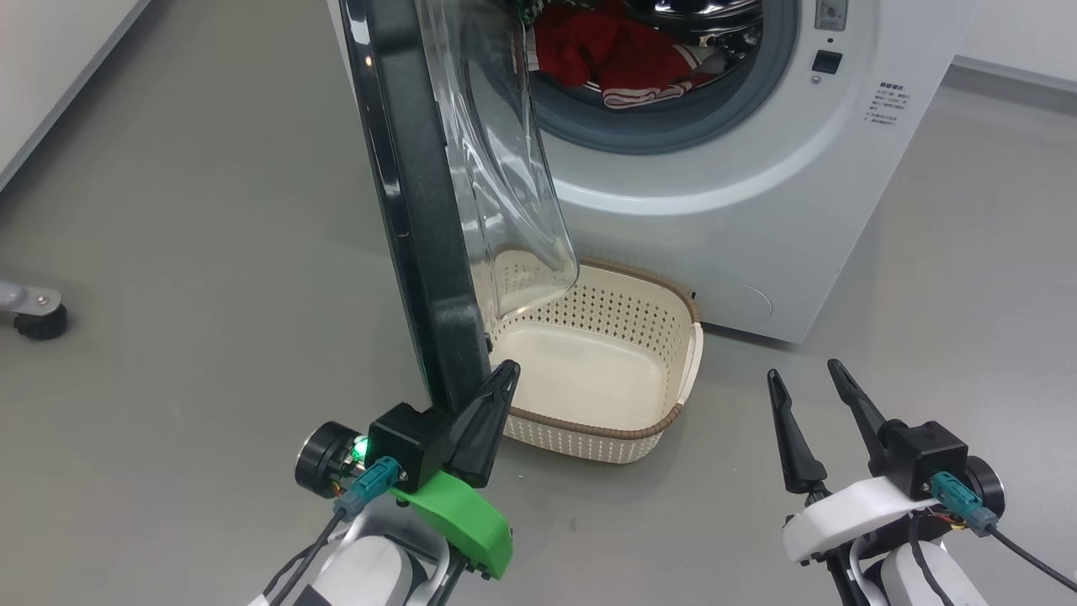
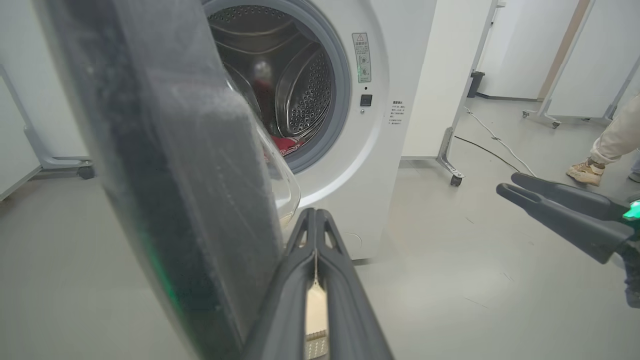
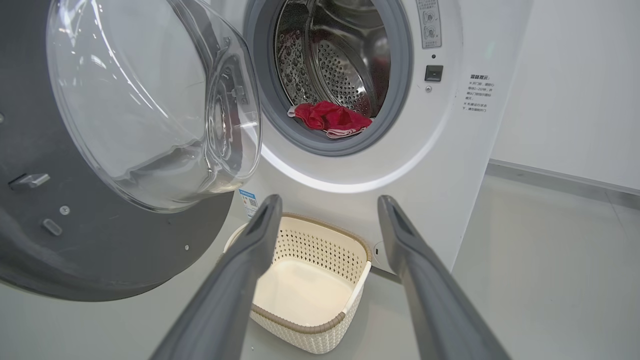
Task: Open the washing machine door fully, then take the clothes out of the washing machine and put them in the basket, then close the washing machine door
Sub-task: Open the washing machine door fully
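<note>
Item 1, far left: a black caster wheel (image 1: 39, 320) on a grey metal leg, standing on the grey floor (image 1: 210, 252), well apart from the rest;
Item 2: the washing machine door (image 1: 416, 210), standing open and seen edge-on from the head; its black rim faces the robot, and its clear glass bowl (image 1: 496, 168) bulges towards the drum and hangs over the left end of the basket;
Item 3: the left gripper (image 1: 508, 372), fingers pressed together with nothing between them; the tips lie just beside the door's lower inner edge, and whether they touch it cannot be told;
Item 4: the basket (image 1: 692, 337), upright on the floor, close against the foot of the washing machine, below the drum opening, its cream bottom showing;
Item 5: the clothes (image 1: 618, 59), red with white striped trim, heaped inside the drum at the lower lip of the grey seal (image 1: 673, 126);
Item 6: the washing machine (image 1: 757, 202), white, with small printed text right of the opening;
Item 7, far right: the right gripper (image 1: 803, 370), fingers spread wide, holding nothing, right of the basket and apart from it.
</note>
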Robot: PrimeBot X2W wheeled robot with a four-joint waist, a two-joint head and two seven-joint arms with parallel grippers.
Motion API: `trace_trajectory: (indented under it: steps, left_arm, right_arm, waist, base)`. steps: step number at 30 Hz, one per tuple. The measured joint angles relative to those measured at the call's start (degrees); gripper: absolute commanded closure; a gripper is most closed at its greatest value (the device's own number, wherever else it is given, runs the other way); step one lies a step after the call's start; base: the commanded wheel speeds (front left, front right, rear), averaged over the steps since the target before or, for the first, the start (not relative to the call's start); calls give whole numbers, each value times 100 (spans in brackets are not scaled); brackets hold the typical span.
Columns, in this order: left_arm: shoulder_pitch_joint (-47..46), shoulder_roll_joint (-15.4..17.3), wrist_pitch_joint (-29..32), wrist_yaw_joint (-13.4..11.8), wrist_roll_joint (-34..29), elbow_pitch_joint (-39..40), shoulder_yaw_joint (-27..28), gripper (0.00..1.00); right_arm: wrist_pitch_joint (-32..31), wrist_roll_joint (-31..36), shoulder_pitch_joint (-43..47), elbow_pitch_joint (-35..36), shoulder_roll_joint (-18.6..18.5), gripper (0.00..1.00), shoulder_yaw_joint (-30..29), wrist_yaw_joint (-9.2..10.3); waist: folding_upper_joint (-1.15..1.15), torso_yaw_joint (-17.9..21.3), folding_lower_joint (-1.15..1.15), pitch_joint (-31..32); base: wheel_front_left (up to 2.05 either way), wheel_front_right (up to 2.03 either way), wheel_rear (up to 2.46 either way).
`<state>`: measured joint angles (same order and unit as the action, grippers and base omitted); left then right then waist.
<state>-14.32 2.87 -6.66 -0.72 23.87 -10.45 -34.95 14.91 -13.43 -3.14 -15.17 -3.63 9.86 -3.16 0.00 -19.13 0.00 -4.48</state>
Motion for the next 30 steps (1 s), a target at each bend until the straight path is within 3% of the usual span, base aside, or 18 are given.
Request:
trace_trajectory:
  steps: [18, 30]
  left_arm:
    - [-134, -67, -176, -83, 248, -415, 170, 100]
    - [-126, -14, -409, -282, 367, -684, 714, 100]
  right_arm:
    - [0, 98, -33, -3, 13, 0, -86, -49]
    - [0, 175, -52, 38, 29, 0, -153, -90]
  waist:
    - [0, 14, 0, -45]
    - [0, -60, 0, -29]
  base:
    - [0, 0, 0]
    - [0, 0, 0]
